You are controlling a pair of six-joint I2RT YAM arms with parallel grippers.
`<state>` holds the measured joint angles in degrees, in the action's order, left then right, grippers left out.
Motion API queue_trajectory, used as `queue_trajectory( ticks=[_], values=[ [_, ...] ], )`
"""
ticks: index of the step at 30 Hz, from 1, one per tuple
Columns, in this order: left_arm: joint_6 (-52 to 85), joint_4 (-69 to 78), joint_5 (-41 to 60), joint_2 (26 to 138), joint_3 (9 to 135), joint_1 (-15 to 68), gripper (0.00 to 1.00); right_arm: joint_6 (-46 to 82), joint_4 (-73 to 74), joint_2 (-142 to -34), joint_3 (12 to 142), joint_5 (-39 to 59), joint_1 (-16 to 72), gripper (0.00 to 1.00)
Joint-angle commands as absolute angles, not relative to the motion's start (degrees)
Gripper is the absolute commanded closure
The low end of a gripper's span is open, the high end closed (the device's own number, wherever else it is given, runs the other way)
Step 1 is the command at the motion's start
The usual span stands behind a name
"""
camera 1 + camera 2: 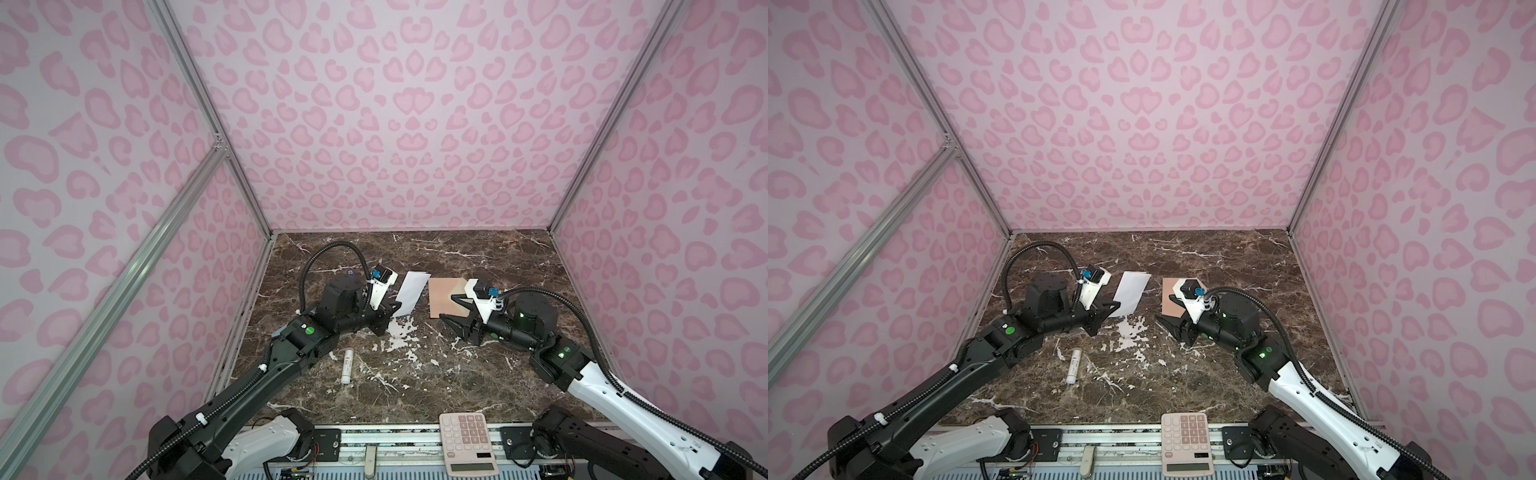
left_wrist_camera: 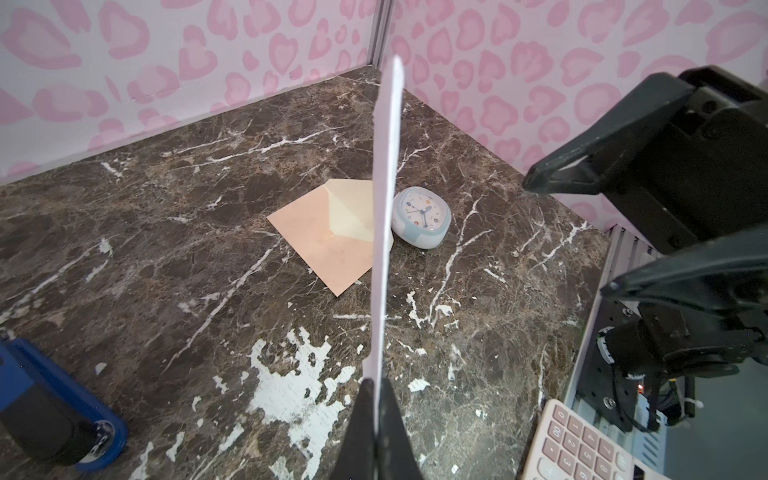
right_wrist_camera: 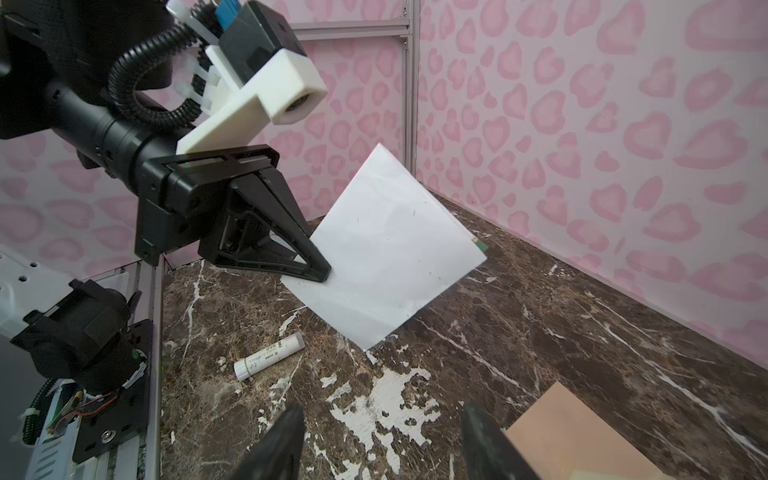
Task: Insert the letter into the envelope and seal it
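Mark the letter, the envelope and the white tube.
letter [image 3: 386, 249], right wrist view, middle of the white sheet.
envelope [image 2: 322, 247], left wrist view, peach front panel.
white tube [image 1: 347, 365], in a top view, middle of its body.

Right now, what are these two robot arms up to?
They are working on getting a letter into an envelope. The left hand is shut on a corner of the white letter, holding it tilted above the marble table. The peach envelope lies flat with its flap open, next to a small clock. The right hand hovers open and empty at the envelope's edge. The letter is not inside yet. A glue stick and a calculator lie untouched.
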<state>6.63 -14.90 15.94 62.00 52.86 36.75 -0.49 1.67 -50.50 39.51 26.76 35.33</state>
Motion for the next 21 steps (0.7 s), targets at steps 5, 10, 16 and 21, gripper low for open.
queue_trajectory(
  ticks=[5,10,16,21],
  values=[
    [17.37,-14.22,11.51,65.01,53.05,34.1,0.96,5.21,3.41,-52.06,39.72,19.49,35.35,0.38],
    [21.87,-14.01,9.4,66.97,51.31,32.23,0.96,6.4,3.28,-53.29,39.76,18.43,35.33,0.38],
    [26.39,-11.55,9.66,69.82,47.83,30.38,0.96,7.65,5.77,-53.09,37.94,17.0,35.38,0.39],
    [29.01,-7.55,10.81,72.25,44.68,29.41,0.96,8.52,6.98,-53.63,36.91,17.09,35.52,0.4]
  ],
)
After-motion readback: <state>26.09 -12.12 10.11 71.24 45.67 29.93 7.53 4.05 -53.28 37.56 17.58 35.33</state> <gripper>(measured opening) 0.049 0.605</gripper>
